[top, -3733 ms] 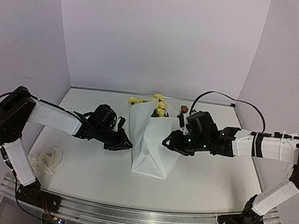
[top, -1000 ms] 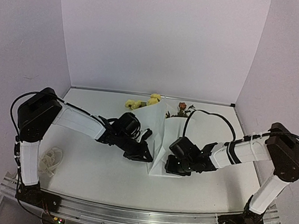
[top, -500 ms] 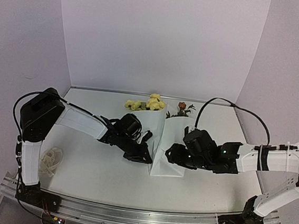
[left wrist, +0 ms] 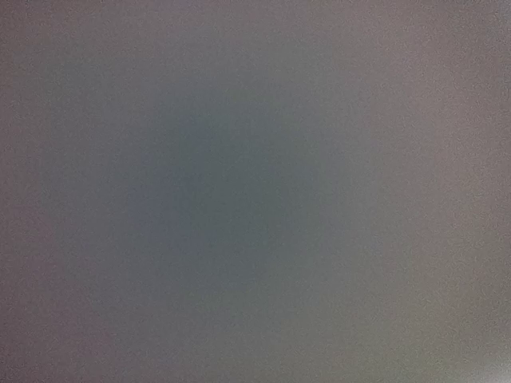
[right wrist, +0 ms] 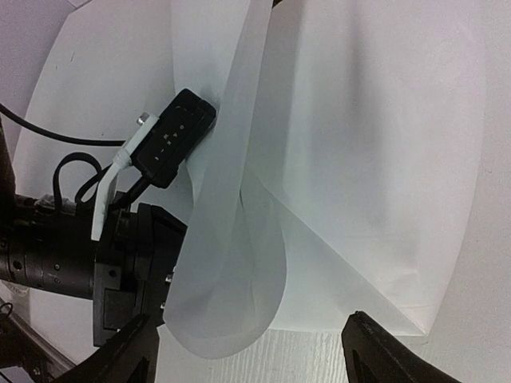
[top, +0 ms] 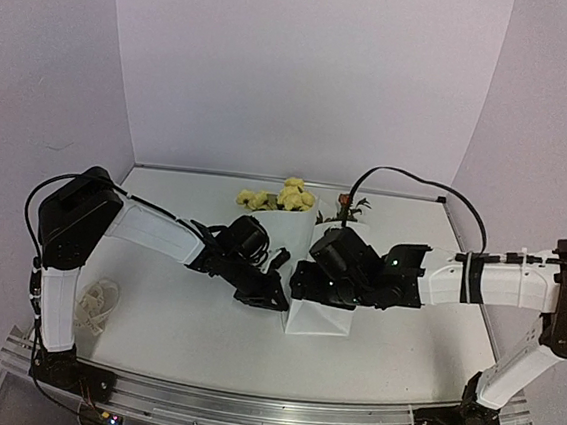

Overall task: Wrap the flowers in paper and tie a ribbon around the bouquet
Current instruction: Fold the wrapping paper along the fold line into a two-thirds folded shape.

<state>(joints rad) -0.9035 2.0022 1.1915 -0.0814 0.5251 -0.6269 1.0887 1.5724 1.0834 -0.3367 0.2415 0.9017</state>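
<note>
The white paper (top: 319, 318) lies folded over the flowers in mid-table, forming a loose cone. Yellow blooms (top: 287, 197) and an orange-brown bloom (top: 345, 200) poke out at its far end. My left gripper (top: 273, 293) is shut on the paper's left flap. Its own wrist view is blank grey, covered at close range. In the right wrist view the left gripper (right wrist: 156, 271) shows beside a curled loop of paper (right wrist: 231, 271). My right gripper (right wrist: 259, 359) is open wide just in front of that loop, touching nothing, low over the paper (right wrist: 375, 159). The ribbon (top: 94, 302) lies bunched at the near left.
Lilac walls close in the white table (top: 181, 333) at the back and both sides. A metal rail (top: 245, 408) runs along the near edge. The right arm's black cable (top: 417, 178) arches above the table to the right of the bouquet.
My right gripper has opened wide, let go of the paper's right part and moved left toward the fold beside the left gripper. The left gripper has stayed put.
</note>
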